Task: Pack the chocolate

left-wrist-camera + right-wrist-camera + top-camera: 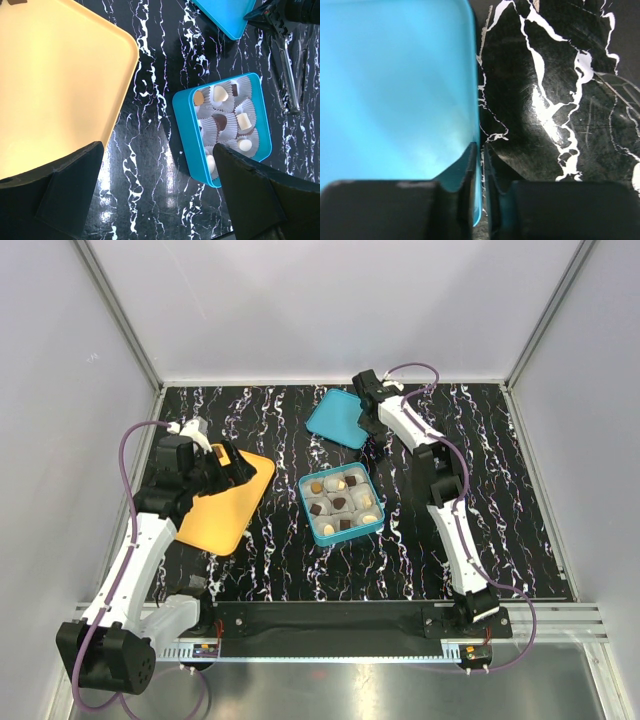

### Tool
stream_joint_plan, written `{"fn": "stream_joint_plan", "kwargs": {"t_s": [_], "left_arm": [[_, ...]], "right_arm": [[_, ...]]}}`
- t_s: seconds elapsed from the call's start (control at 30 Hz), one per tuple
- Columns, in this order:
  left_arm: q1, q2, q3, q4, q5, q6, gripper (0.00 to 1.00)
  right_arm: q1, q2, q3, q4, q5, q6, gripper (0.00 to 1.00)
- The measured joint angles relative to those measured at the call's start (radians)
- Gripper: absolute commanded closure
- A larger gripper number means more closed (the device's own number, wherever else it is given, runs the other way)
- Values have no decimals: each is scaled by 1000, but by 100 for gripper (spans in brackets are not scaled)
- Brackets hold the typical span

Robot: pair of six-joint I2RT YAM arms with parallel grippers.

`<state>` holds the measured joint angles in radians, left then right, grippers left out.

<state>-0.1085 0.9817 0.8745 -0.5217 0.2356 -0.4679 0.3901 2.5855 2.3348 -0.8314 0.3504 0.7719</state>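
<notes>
With the right gripper (480, 150) apparently pinching the lid (337, 418) edge, upper centre, lift it level and centre it over the box (307, 506) of chocolate (339, 503); left gripper (160, 185) gapes wide.

Two white arms with black joints and purple cables.
The left arm (135, 550) and right arm (455, 535) have smooth white shells between black round joints; one purple cable (124, 450) loops along each. The left end effector (157, 147) and right end effector (481, 150) carry matte black, blocky fingers (250, 195).
</notes>
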Motion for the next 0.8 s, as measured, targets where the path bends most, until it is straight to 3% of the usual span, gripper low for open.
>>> {"fn": "stream_joint_plan", "kwargs": {"t_s": [0.1, 0.4, 0.8], "left_arm": [[0, 0, 2, -1, 10, -14, 1], [1, 46, 114, -7, 56, -56, 1], [4, 203, 304, -32, 37, -64, 1]], "right_arm": [[-1, 0, 0, -1, -5, -26, 100], [-7, -12, -14, 61, -94, -129, 100], [-11, -321, -201, 210, -290, -173, 100]]}}
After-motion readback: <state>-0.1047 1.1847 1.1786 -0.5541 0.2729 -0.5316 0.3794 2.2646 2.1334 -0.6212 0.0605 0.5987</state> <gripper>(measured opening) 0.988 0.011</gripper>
